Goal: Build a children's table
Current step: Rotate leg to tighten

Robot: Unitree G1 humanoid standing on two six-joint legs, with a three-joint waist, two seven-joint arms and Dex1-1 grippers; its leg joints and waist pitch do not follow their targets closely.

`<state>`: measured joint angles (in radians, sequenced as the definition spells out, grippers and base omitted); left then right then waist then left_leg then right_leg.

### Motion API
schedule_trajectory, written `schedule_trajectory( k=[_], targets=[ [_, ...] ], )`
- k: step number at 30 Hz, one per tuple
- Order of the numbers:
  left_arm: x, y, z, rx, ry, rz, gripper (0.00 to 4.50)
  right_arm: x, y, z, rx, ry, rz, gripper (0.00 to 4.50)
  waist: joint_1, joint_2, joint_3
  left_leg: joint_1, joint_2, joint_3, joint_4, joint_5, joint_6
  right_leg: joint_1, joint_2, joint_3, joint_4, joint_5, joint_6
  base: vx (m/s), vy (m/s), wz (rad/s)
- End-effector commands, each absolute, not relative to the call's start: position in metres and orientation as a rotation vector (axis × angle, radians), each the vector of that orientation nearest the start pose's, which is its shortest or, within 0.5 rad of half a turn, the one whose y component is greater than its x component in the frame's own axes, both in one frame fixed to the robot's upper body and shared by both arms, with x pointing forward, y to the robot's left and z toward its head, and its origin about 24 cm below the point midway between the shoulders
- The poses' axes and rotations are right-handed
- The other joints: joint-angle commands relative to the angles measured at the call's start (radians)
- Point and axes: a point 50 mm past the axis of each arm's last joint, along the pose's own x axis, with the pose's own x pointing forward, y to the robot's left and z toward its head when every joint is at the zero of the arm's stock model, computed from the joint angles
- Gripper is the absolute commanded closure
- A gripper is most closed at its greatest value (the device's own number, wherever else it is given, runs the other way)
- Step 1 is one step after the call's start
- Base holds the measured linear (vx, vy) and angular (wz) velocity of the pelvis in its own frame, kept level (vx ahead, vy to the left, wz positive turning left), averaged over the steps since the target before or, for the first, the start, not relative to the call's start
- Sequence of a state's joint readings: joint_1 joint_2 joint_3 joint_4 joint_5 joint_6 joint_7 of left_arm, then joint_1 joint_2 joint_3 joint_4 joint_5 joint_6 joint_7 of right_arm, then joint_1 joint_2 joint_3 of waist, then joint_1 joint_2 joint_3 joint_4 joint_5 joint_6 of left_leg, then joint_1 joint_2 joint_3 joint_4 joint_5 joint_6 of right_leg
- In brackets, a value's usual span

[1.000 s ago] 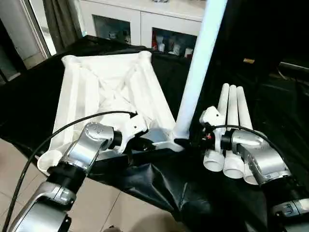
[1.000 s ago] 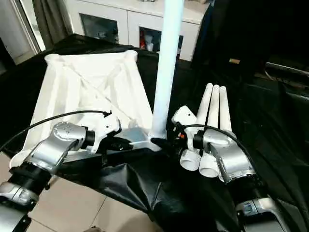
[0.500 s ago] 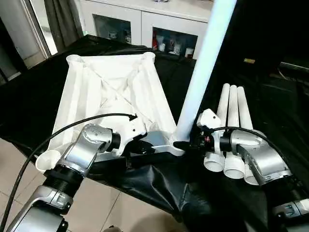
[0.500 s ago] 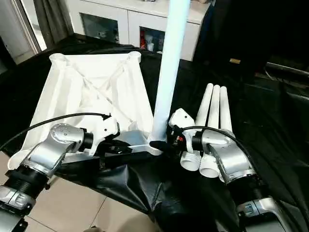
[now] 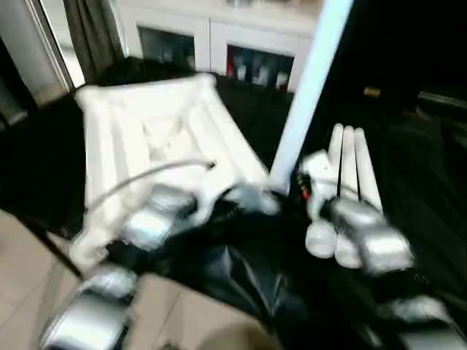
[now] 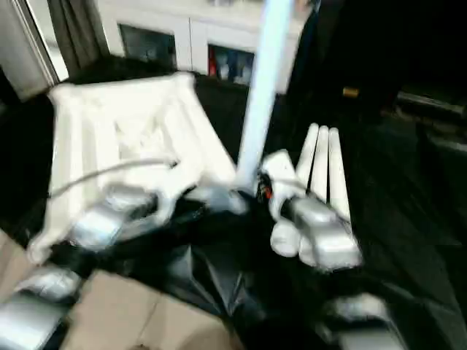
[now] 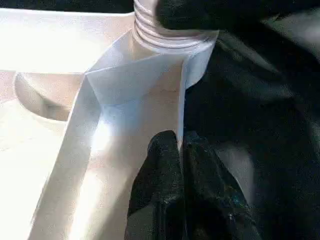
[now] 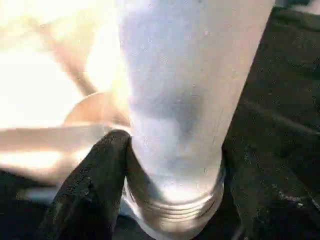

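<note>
The black-draped worktop [image 5: 408, 168] spreads under everything I see; on it the white table top [image 5: 139, 138] lies with its ribbed underside up, reaching from the far side to the near edge ahead of my left arm; one leg [image 5: 310, 87] stands upright in the near corner socket [image 7: 167, 40] of that top, leaning a little, its threaded base seated in the socket; three spare legs [image 5: 350, 182] lie side by side on the cloth just beyond my right forearm, their open ends towards me; my right gripper [image 8: 170, 165] has its black fingers [image 8: 95, 185] on either side of the standing leg's base, one pad pressed against the tube, so I am grasping that leg just above its threads; my left gripper [image 7: 181, 150] is clenched, its fingers [image 7: 160, 175] pinching the thin rim wall of the table top just beside the same corner socket.
</note>
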<state>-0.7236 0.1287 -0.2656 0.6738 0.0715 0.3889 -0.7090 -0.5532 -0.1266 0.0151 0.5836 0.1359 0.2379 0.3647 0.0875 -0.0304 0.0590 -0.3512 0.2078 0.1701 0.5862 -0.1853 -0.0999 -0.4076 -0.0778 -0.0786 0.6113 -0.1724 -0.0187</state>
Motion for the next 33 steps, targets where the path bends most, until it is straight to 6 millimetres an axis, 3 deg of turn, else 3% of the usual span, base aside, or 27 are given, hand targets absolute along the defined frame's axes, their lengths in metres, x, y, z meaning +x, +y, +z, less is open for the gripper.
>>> schedule_trajectory(
  k=[1,2,4,8,10,13,14,16,20,26,33],
  targets=[
    [0.364,0.080,0.064,0.283,0.458,-0.669,4.50,0.340,-0.112,0.021,0.066,0.413,0.319,1.89,0.000,-0.003,-0.068,-0.001,0.008,0.004,-0.065,-0.167,0.013,0.050,-0.060,0.047,-0.088,-0.318,-0.144,0.000,0.000,0.00],
    [0.365,0.073,0.064,0.281,0.454,-0.666,4.50,0.341,-0.105,0.021,0.078,0.423,0.298,1.89,0.002,-0.002,-0.073,-0.001,0.007,0.001,-0.065,-0.158,0.008,0.056,-0.060,0.046,-0.084,-0.311,-0.141,0.000,0.000,0.00],
    [0.365,0.060,0.066,0.301,0.438,-0.691,4.50,0.344,-0.093,0.024,0.089,0.413,0.277,1.89,0.002,0.001,-0.071,-0.002,0.009,0.000,-0.067,-0.159,0.009,0.055,-0.059,0.046,-0.082,-0.285,-0.141,0.000,0.000,0.00],
    [0.365,0.053,0.068,0.330,0.415,-0.736,4.50,0.349,-0.088,0.029,0.102,0.393,0.255,1.89,0.003,0.001,-0.074,-0.004,0.009,0.000,-0.066,-0.151,0.025,0.060,-0.059,0.047,-0.076,-0.203,-0.157,0.000,0.000,0.00],
    [0.365,0.053,0.069,0.345,0.406,-0.764,4.50,0.352,-0.087,0.031,0.120,0.381,0.252,1.34,0.002,0.001,-0.071,-0.002,0.008,0.002,-0.067,-0.174,0.030,0.058,-0.059,0.047,-0.081,-0.235,-0.157,0.000,0.000,0.00],
    [0.364,0.055,0.066,0.359,0.413,-0.796,4.50,0.354,-0.087,0.035,0.135,0.362,0.262,1.16,0.003,0.001,-0.069,-0.001,0.009,0.001,-0.069,-0.192,0.030,0.056,-0.061,0.047,-0.084,-0.273,-0.149,0.000,0.000,0.00],
    [0.363,0.057,0.065,0.363,0.418,-0.806,4.50,0.355,-0.089,0.036,0.130,0.355,0.262,1.07,-0.001,-0.002,-0.068,-0.008,0.008,-0.002,-0.071,-0.198,0.027,0.061,-0.061,0.045,-0.085,-0.298,-0.139,0.000,0.000,0.00],
    [0.362,0.058,0.063,0.366,0.421,-0.831,4.50,0.356,-0.091,0.038,0.116,0.344,0.271,0.80,-0.002,-0.003,-0.069,-0.005,0.009,-0.002,-0.070,-0.198,0.025,0.058,-0.062,0.046,-0.088,-0.315,-0.133,0.000,0.000,0.00],
    [0.355,0.062,0.060,0.372,0.412,-0.954,4.50,0.356,-0.103,0.044,0.059,0.301,0.357,0.80,0.000,-0.002,-0.069,-0.004,0.012,0.000,-0.069,-0.180,0.037,0.057,-0.062,0.048,-0.085,-0.278,-0.150,0.000,0.000,0.00],
    [0.345,0.079,0.059,0.399,0.385,-1.094,4.50,0.340,-0.116,0.056,0.049,0.295,0.644,0.80,0.006,0.001,-0.070,-0.003,0.017,0.001,-0.068,-0.158,0.062,0.060,-0.061,0.051,-0.075,-0.200,-0.176,0.000,0.000,0.00],
    [0.324,0.104,0.069,0.405,0.341,-1.329,4.50,0.312,-0.153,0.063,-0.230,0.355,0.940,0.80,0.009,-0.005,-0.066,-0.005,0.020,0.001,-0.068,-0.175,0.056,0.061,-0.064,0.053,-0.076,-0.246,-0.174,0.000,0.000,0.00]
  ],
)
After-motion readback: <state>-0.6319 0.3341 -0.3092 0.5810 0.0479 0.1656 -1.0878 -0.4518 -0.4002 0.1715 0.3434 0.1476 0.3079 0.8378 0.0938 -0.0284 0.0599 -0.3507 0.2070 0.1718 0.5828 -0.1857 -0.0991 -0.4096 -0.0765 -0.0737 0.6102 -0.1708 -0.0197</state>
